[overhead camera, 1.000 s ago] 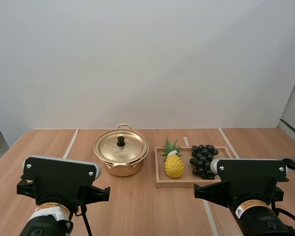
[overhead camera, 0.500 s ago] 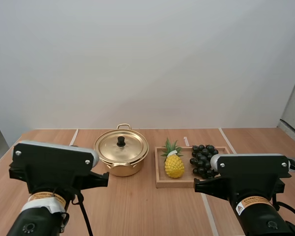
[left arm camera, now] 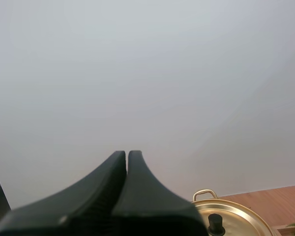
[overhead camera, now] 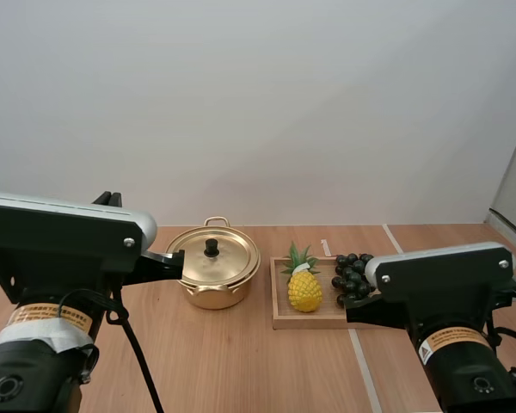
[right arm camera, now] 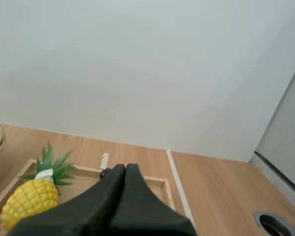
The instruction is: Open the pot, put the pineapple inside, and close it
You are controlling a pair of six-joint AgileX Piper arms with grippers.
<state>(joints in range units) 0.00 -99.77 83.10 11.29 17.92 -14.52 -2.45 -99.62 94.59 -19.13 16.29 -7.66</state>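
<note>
Partly, right arm covers grapes; left gripper overlaps pot rim.

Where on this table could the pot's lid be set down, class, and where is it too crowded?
Free: the bare table in front of the pot and wooden tray, and the wood right of the tray. Crowded: the tray, holding pineapple and grapes, with only a narrow gap to the pot.
</note>
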